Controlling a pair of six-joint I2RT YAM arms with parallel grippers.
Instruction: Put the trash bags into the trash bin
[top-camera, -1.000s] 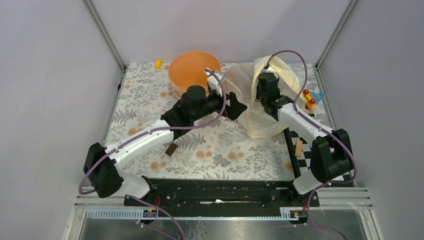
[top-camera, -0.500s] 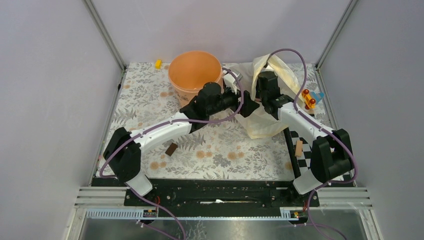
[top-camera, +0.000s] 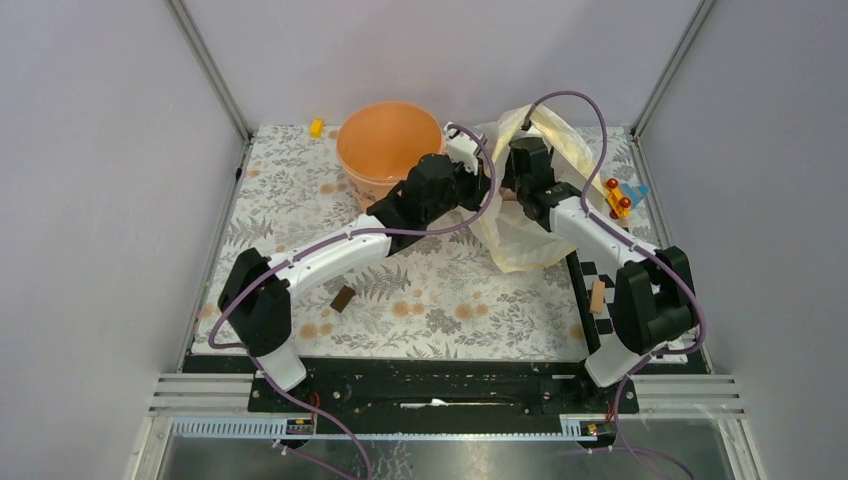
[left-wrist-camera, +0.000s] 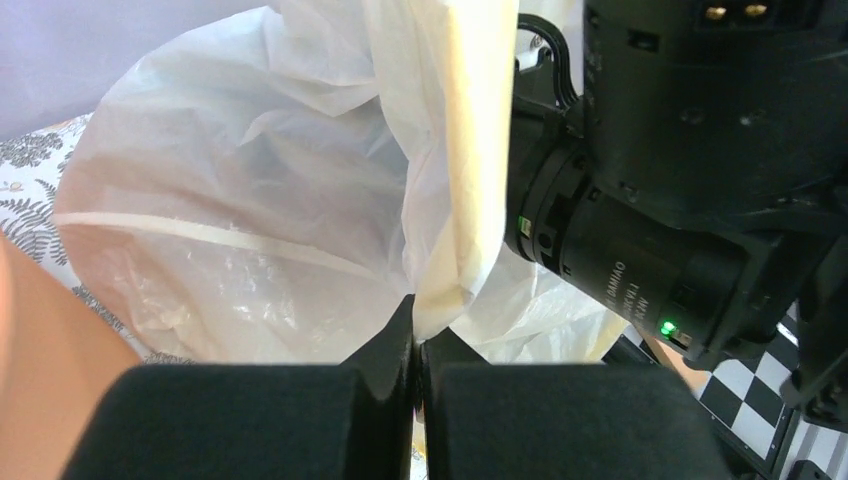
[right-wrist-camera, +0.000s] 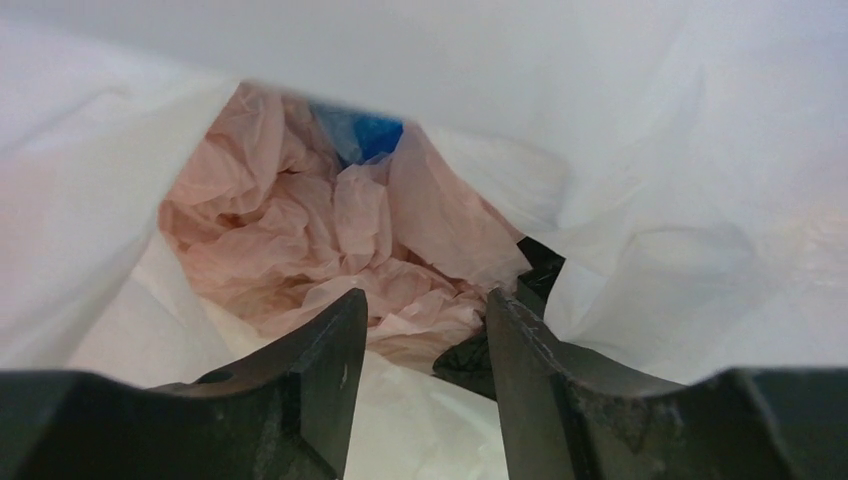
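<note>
**Left end effector** (left-wrist-camera: 415, 338): You see the fingers together, clamped on a hanging fold of the cream bag (left-wrist-camera: 458, 150). The white bag (left-wrist-camera: 230, 200) billows directly ahead of the fingers and to their left. The right arm's black wrist (left-wrist-camera: 690, 150) stands close on the right of the fingers, just beside the cream fold. The bin (top-camera: 350, 165) stands upright on the tabletop (top-camera: 430, 300), just to the left of this end effector; its orange wall fills the lower left corner of the left wrist view.

**Right end effector** (right-wrist-camera: 420, 335): You see the fingers apart, with nothing between them. They point into the open mouth of the white bag, whose film surrounds them on all sides. The pink bag (right-wrist-camera: 320, 240) lies crumpled inside that mouth, directly ahead of the fingers and just beyond their tips; you cannot tell whether the tips touch it. A blue item (right-wrist-camera: 365, 132) shows behind the pink bag, farther ahead. A black part (right-wrist-camera: 540, 265) shows just ahead of the right-hand finger; you cannot tell what it is.

In the top view, both end effectors meet at the bags, to the right of the bin.
</note>
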